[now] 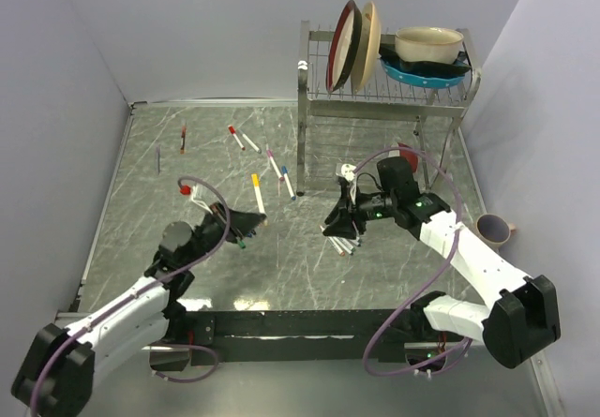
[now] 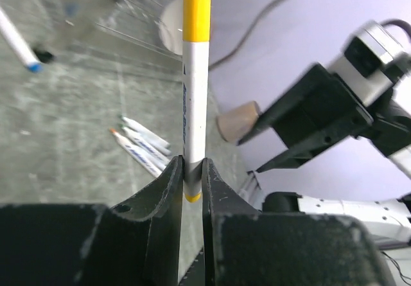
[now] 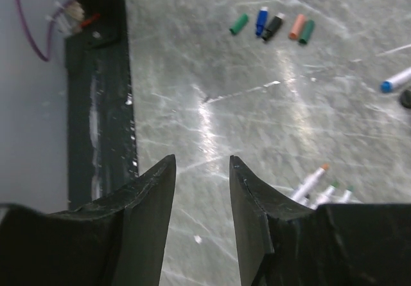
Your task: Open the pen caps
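Note:
My left gripper [image 1: 246,225] is shut on the white barrel [image 2: 194,106] of a marker pen whose yellow cap [image 2: 196,9] is still on; the pen points away from the jaws and is held above the table, seen from above as the pen [image 1: 256,192]. My right gripper [image 1: 337,223] is open and empty [image 3: 202,164], a little to the right of that pen. Several loose caps lie in a row on the table: green [image 3: 239,23], blue [image 3: 261,21], black [image 3: 272,27], orange [image 3: 297,26]. A few uncapped pens [image 1: 345,245] lie under my right gripper.
Several capped pens [image 1: 236,137] lie further back on the table, one with a blue cap [image 1: 286,181]. A dish rack [image 1: 384,98] with plates and bowls stands at the back right. A mug [image 1: 492,230] sits at the right edge.

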Robot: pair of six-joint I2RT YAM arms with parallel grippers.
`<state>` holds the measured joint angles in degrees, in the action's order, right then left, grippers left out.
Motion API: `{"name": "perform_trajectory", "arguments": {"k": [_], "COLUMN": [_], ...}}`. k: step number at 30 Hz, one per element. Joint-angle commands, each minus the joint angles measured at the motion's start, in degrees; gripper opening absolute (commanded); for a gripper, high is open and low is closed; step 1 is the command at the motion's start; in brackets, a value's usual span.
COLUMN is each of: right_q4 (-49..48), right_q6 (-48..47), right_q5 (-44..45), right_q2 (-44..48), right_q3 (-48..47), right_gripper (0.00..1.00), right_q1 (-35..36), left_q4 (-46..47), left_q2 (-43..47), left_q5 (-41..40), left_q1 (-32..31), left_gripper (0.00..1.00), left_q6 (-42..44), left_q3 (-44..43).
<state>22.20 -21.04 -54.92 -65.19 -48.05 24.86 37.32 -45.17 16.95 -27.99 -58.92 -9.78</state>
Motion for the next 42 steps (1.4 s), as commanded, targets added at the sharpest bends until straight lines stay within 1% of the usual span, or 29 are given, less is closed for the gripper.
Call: {"name": "perform_trajectory", "arguments": {"k": [1,2,3,5,6,7,8,11,13,18,24,29,31,33,34,35,36,37,38,39,40,41,42], "right_q4": [-19.0,-22.1,-28.1,-32.5,-35.6,-37.4,-40.1,-40.6,-38.9,-38.3,-37.1,-37.0,-37.0,-37.1,-37.4,-37.5,-37.5,-37.1,-36.7,-36.3,-35.0,-34.3,-33.5], "right_q6": [17.0,23.7,26.5,34.1,36.1,38.2,42.0,47.0,47.5,49.5,49.2,49.3,49.5,49.7,50.0,50.0,49.7,49.3,48.7,47.4,46.5,45.7,43.6], "right_q5": [-7.7,-7.9,-8.1,-7.7,-7.1,-5.8,-4.9,1.8,7.3,11.6,13.9,14.0,13.5,11.5,10.4,9.0,7.9,6.9,6.7,6.6,6.1,5.9,5.4], "right_q2": [-0.1,-0.1,-0.1,-0.2,-0.1,0.0,0.1,1.3,1.6,0.8,0.0,-1.1,-1.5,-2.5,-2.8,-3.7,-4.1,-4.2,-4.3,-4.4,-4.5,-4.7,-4.9], "right_q3": [4.6,6.6,7.5,9.1,9.5,9.9,11.0,11.7,11.2,11.2,10.6,10.5,10.5,10.4,10.3,10.1,10.0,9.6,9.5,9.0,8.7,8.3,7.6], "right_gripper": [0.49,0.50,0.50,0.50,0.50,0.49,0.49,0.49,0.49,0.51,0.52,0.50,0.48,0.37,0.31,0.13,0.03,0.00,0.00,0.00,0.00,0.00,0.00], "right_q1": [-0.3,-0.3,-0.2,-0.3,-0.2,-0.3,-0.3,-0.3,-0.3,-0.3,-0.3,-0.4,-0.3,-0.3,-0.4,-0.4,-0.3,-0.3,-0.3,-0.3,-0.3,-0.3,-0.3], "left_q4": [13.0,14.2,15.6,20.0,21.1,23.6,24.5,27.4,28.6,31.9,33.0,33.5,34.0,34.1,34.1,34.0,34.1,33.8,32.9,31.7,29.8,28.5,27.1], "left_q2": [-1.9,-3.1,-4.6,-9.8,-11.8,-15.5,-17.5,-24.2,-28.5,-34.9,-37.4,-38.2,-38.6,-38.9,-38.9,-38.9,-38.9,-38.9,-37.6,-36.5,-35.4,-32.7,-31.3], "left_q5": [-13.2,-14.6,-15.7,-16.8,-18.5,-19.1,-19.5,-19.8,-19.3,-17.5,-16.5,-15.6,-15.2,-14.9,-14.8,-14.8,-14.5,-14.2,-14.5,-15.3,-16.8,-16.8,-18.6], "left_q1": [-8.7,-12.0,-13.5,-17.3,-18.2,-19.3,-21.0,-23.5,-24.2,-25.1,-26.0,-26.5,-26.7,-26.7,-26.8,-26.9,-26.8,-26.9,-26.9,-26.8,-26.7,-26.8,-26.8], "left_gripper": [0.01,0.01,0.01,0.01,0.01,0.01,0.01,0.01,0.01,0.01,0.01,0.01,0.01,0.01,0.01,0.01,0.04,0.23,0.35,0.45,0.60,0.65,0.70], "left_q6": [-3.7,-3.7,-3.5,-3.4,-3.1,-2.8,-2.5,-2.2,-2.3,-3.0,-3.4,-3.1,-3.2,-3.2,-3.2,-3.1,-3.0,-1.9,-1.3,-0.7,0.9,1.5,2.1], "left_q3": [1.6,1.5,1.4,0.4,-0.3,-1.9,-2.7,-6.1,-8.2,-11.7,-13.1,-13.8,-13.9,-14.0,-14.1,-14.1,-14.3,-14.1,-14.0,-13.6,-13.2,-12.2,-11.8]}}
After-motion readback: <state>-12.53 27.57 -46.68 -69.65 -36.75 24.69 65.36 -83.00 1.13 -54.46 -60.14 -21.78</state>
